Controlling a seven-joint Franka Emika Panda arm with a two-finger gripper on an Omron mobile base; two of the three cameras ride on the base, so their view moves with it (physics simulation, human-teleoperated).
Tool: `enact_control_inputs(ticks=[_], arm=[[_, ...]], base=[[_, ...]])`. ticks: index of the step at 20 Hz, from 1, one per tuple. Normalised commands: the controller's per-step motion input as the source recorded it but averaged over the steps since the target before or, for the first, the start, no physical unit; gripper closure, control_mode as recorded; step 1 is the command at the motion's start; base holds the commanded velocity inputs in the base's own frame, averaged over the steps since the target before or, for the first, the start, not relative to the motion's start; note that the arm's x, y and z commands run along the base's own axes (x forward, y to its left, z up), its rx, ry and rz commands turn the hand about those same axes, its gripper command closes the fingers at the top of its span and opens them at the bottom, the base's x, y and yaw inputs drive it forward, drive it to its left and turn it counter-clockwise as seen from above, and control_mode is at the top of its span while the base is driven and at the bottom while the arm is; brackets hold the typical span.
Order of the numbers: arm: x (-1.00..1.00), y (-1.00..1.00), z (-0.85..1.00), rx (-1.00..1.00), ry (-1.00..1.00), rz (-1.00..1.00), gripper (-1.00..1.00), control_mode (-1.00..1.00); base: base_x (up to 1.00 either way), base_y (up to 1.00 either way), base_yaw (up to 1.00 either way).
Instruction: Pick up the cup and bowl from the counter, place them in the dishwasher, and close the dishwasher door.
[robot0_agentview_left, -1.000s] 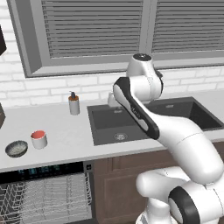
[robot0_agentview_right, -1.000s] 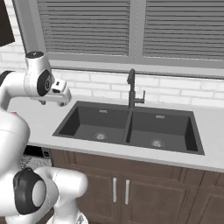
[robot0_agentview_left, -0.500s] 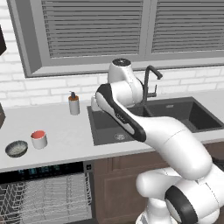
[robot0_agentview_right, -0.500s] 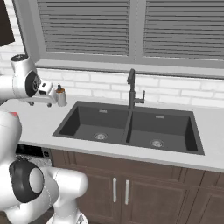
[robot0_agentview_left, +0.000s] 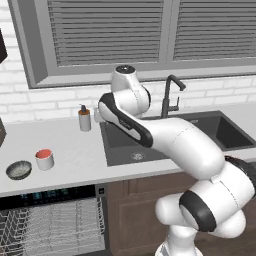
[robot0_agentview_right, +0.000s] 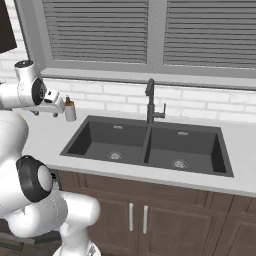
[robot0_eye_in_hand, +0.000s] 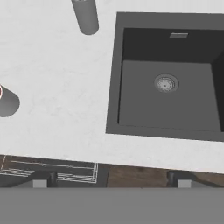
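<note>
The white cup (robot0_agentview_left: 44, 159) with a red inside stands on the light counter (robot0_agentview_left: 75, 150) at the left. The dark bowl (robot0_agentview_left: 19, 170) rests just left of it. The cup (robot0_eye_in_hand: 5, 101) is cut by the left edge of the hand view. My gripper (robot0_eye_in_hand: 109, 181) hangs open high over the counter beside the sink's left rim, its fingertips (robot0_eye_in_hand: 39, 183) wide apart with nothing between them. In the right base view the gripper (robot0_agentview_right: 46, 113) is next to the soap bottle. The dishwasher (robot0_agentview_left: 50, 220) stands open under the counter, pale racks showing. The dishwasher door is out of view.
A soap dispenser (robot0_agentview_left: 84, 118) stands at the back of the counter near the sink's left corner. The dark double sink (robot0_agentview_right: 145, 145) with a black faucet (robot0_agentview_right: 151, 102) lies to the right. Brown cabinets (robot0_agentview_right: 150, 215) run under it.
The arm has swung left, from over the sink to the counter by the sink's left rim. The jaws stayed open.
</note>
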Motion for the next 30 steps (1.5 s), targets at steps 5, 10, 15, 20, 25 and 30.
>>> enact_control_inputs(ticks=[5,10,15,20,25,30], arm=[[0.47,0.21,-0.49,0.0,0.16,0.0,-1.0,-1.0],[0.41,0.55,-0.6,0.03,0.21,0.0,-1.0,-1.0],[0.36,0.74,-0.18,0.0,0.2,0.0,-1.0,-1.0],[0.2,0.8,-0.17,0.0,0.11,0.0,-1.0,-1.0],[0.08,0.77,-0.23,0.0,0.0,0.0,-1.0,-1.0],[0.01,0.7,-0.1,0.0,0.01,0.0,-1.0,-1.0]], base=[[0.0,0.0,0.0],[0.0,0.0,0.0],[0.0,0.0,0.0],[0.0,0.0,0.0],[0.0,0.0,0.0],[0.0,0.0,0.0]])
